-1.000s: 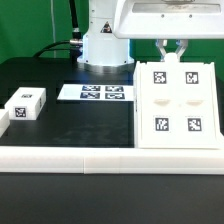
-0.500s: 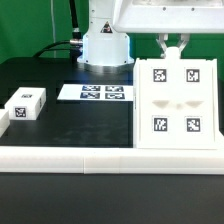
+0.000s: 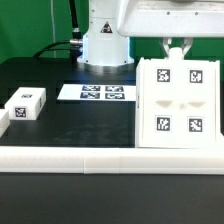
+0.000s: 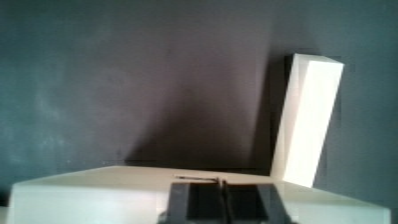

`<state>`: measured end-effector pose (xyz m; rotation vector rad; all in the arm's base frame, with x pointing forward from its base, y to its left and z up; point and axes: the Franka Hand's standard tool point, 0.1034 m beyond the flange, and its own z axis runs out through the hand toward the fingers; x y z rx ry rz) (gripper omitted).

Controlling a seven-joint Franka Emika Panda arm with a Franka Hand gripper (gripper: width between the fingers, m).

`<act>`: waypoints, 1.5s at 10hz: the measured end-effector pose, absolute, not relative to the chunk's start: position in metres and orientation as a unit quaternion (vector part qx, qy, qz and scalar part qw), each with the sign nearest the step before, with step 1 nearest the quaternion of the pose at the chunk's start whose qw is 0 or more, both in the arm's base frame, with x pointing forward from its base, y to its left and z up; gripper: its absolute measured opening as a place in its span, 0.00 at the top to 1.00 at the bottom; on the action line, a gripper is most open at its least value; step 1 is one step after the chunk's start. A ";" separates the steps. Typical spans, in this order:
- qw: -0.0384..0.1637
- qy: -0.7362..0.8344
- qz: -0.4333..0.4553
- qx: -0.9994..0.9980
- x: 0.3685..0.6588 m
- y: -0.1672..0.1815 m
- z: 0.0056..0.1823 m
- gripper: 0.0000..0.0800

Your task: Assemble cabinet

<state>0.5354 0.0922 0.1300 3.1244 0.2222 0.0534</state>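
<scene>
So the cabinet (image 3: 178, 100) is sitting over on the exterior view's right, tagged face pointing at the camera, well apart from the block (image 3: 26, 102) and the marker board (image 3: 95, 92). The claw (image 3: 177, 49) is hanging right at its top edge, fingers pulled in narrow and apparently pinching that edge. The actual contact is hiding behind the rim, so I'm only judging that it's gripping. I can't tell if the bottom edge is touching the tabletop (image 3: 80, 125).

What's worrying me: it's holding a big body by one thin edge, dead at the top. If the pinch is shallow, the thing is going to swing or slip out as soon as the arm starts tilting it. A corner catching on the tabletop could also twist it in the fingers and throw off the alignment.
</scene>
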 end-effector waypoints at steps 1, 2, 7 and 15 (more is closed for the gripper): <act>0.005 0.084 0.020 0.996 0.543 0.089 0.137 1.00; 0.005 0.085 0.019 0.996 0.541 0.091 0.135 1.00; 0.005 0.087 0.019 0.996 0.544 0.090 0.136 0.74; 0.005 0.074 0.011 0.997 0.498 0.090 0.128 0.00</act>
